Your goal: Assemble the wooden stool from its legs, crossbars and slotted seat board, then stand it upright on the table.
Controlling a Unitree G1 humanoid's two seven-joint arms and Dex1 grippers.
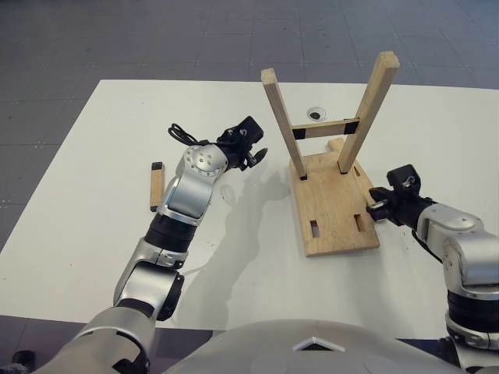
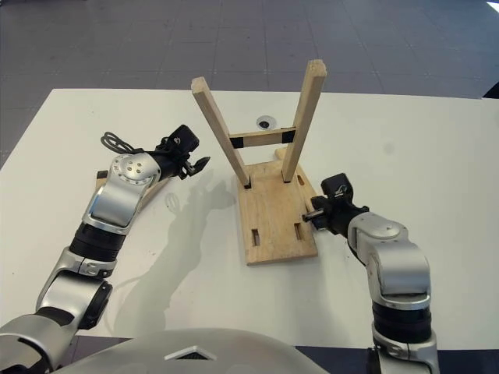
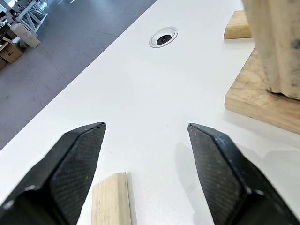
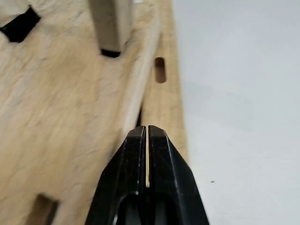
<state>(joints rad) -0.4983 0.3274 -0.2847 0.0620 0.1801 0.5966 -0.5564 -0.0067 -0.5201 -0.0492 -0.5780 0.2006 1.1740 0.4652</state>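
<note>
Table: I am looking down on a white table (image 1: 101, 156), plain and matt, with its far edge running across both head views.
Grommet: a round cable grommet (image 1: 316, 114) is sitting in the tabletop just beyond the stool parts.
Room: a grey tiled floor (image 1: 117, 39) is stretching away behind the table. Far off in the left wrist view I am making out pale racking and boxes (image 3: 18, 21), too small to tell more.
Seat board: the seat board (image 1: 335, 210) is lying flat on the table right of centre, with two empty slots (image 1: 313, 228) showing at its near end.
Legs: two legs (image 1: 282, 125) are standing in the board's far slots, leaning apart from each other toward the top.
Crossbar: a crossbar (image 1: 326, 128) with black ends is bridging the two legs partway up.
Strip: a slotted wooden strip (image 4: 164, 93) is lying along the board's right edge, touching it.
Left claw: my left claw (image 1: 256, 154) is hanging over the table left of the board. Its fingers (image 3: 77, 154) are spread wide apart with nothing between them, and a wooden end (image 3: 112, 199) is lying on the table below it.
Right claw: my right claw (image 4: 147, 127) is sitting low at the board's right edge, its fingers pressed together and gripping nothing that I am seeing.
Loose bar: a short bar (image 1: 157, 185) with a black tip is lying alone near the table's left side, well apart from the board.
</note>
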